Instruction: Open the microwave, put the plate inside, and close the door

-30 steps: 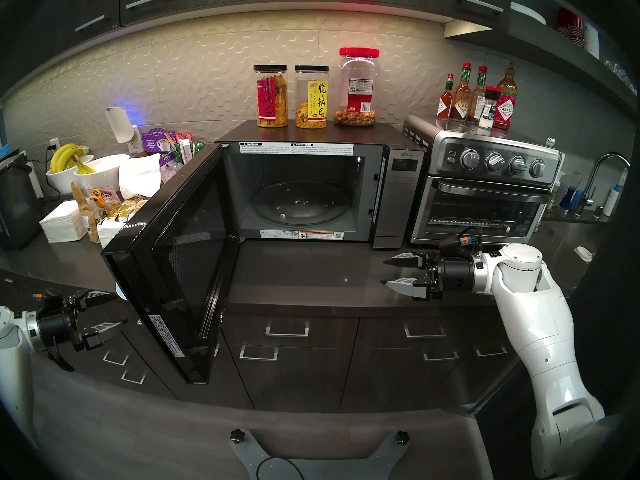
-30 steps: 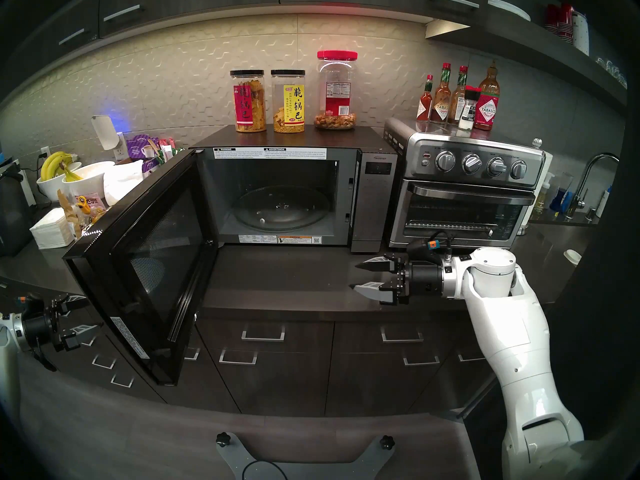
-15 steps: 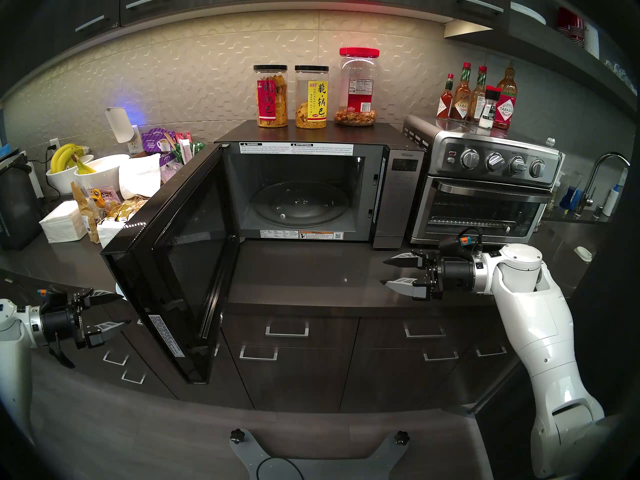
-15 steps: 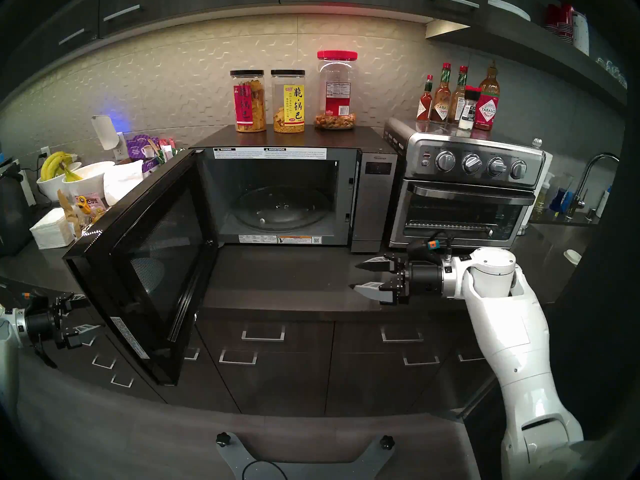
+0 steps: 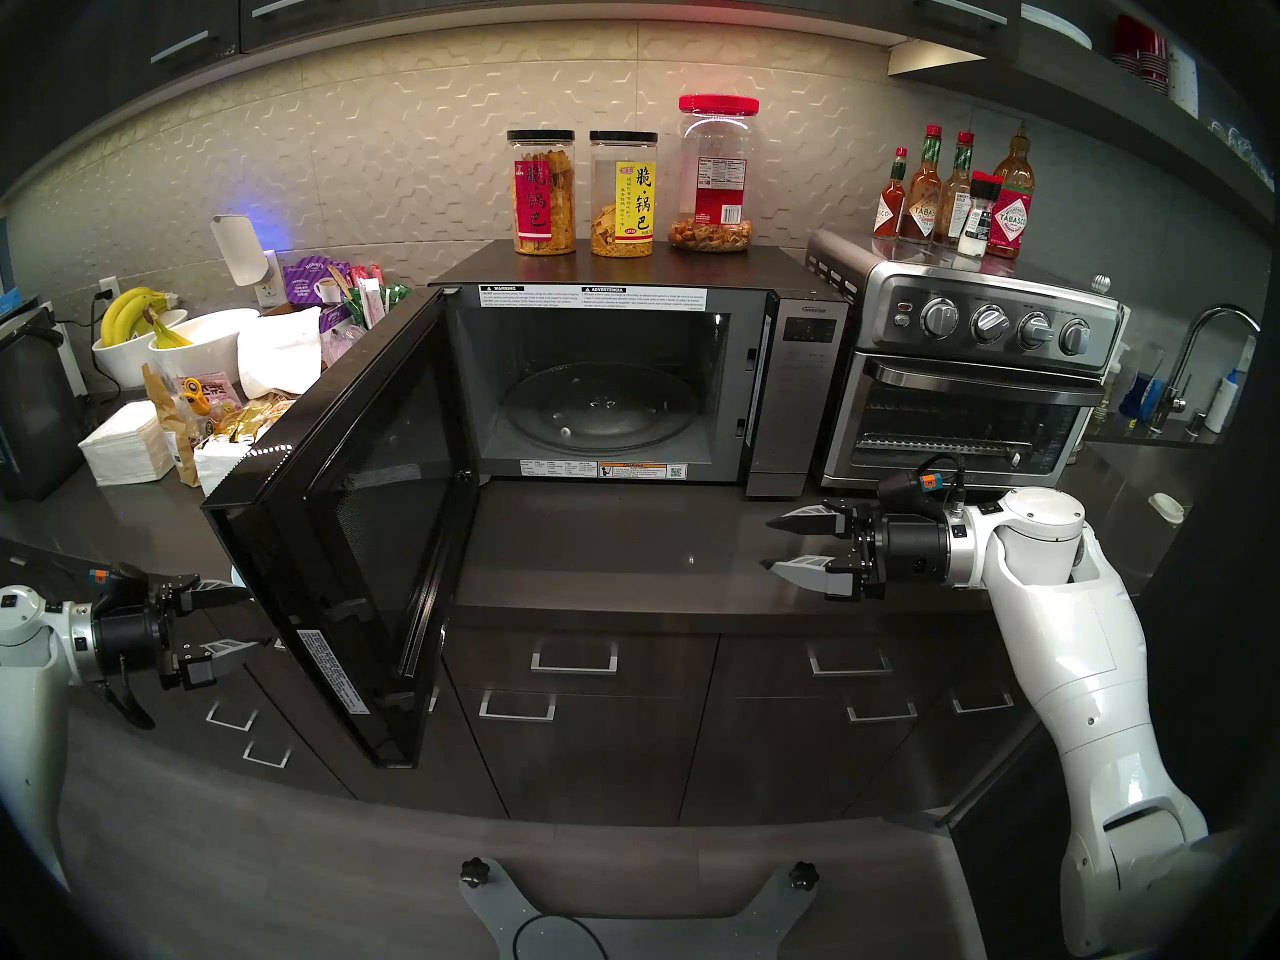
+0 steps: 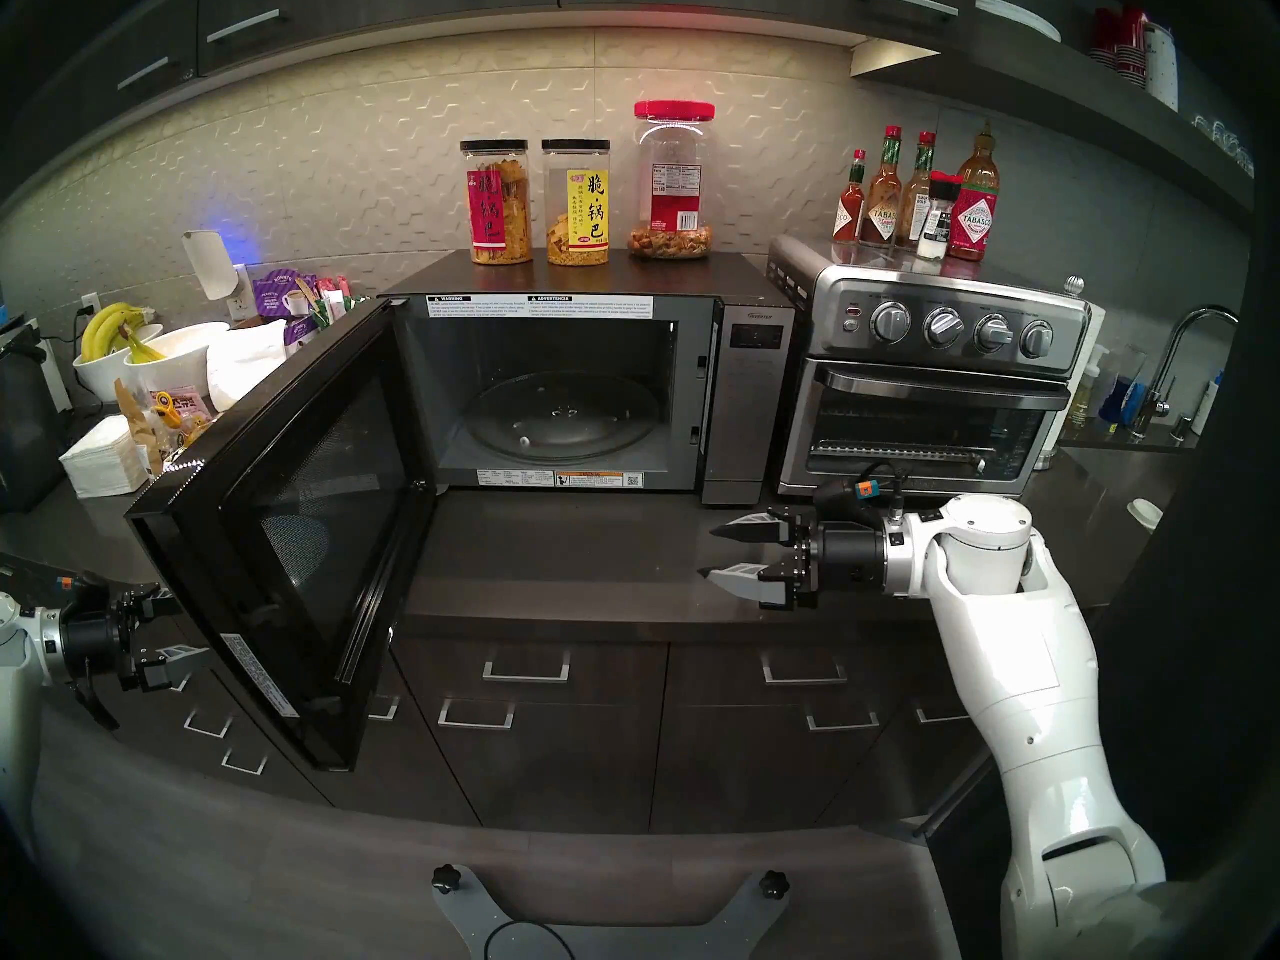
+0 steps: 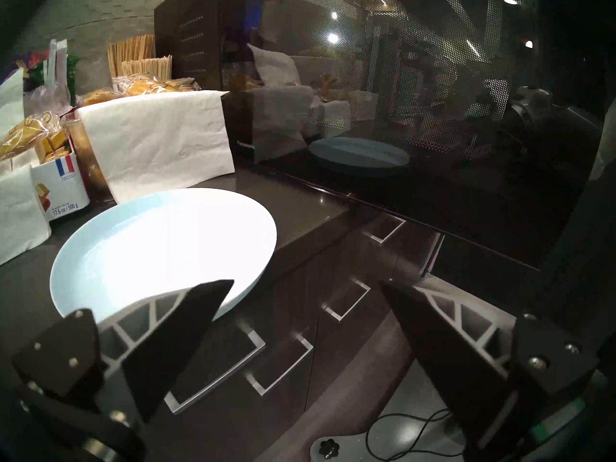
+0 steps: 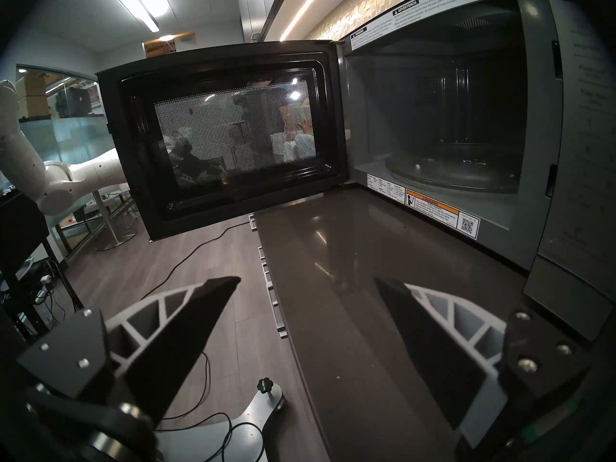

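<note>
Pale tiled wall [image 5: 388, 148] with a raised hexagon pattern runs behind the dark counter [image 5: 623, 543], lit warm from under the dark upper cabinets [image 5: 291, 9] at twelve o'clock. Below the counter, dark drawers [image 5: 575, 661] carry squared steel handles. At three o'clock a curved faucet [image 5: 1205, 356] stands at a sink, under an open shelf [image 5: 1108, 72]. Grey-brown wood-look floor [image 8: 133, 278] stretches toward nine o'clock, where a glass partition [image 8: 66, 118] and ceiling strip lights [image 8: 143, 4] show.

1. Both head views look down from above at the open microwave [image 5: 623, 377] on the counter [image 5: 623, 543].
2. The left wrist view faces the door [image 7: 416, 118] from outside, close.
3. The right wrist view faces its inner side and the cavity.
</note>
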Controlling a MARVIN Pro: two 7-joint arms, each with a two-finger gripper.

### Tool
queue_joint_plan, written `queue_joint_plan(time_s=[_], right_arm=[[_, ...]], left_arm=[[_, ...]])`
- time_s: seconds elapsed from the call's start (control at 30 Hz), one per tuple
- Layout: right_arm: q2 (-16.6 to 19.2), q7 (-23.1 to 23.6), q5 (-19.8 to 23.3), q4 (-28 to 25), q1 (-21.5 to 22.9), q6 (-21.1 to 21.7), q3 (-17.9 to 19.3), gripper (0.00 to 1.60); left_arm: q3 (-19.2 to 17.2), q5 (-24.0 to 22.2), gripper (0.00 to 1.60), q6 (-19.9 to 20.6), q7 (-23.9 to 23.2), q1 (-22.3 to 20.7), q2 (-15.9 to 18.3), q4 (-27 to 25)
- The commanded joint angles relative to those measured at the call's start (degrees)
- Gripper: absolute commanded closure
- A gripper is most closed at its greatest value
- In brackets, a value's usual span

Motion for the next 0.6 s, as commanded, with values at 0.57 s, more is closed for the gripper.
queue_joint_plan(time_s=[0.57], right_arm=[[-0.19, 0.38, -0.08, -0.47, 0.87, 0.21, 0.51, 0.0]], left_arm=[[3.03, 0.83, 0.0, -1.66, 0.6, -4.54, 1.96, 1.95]])
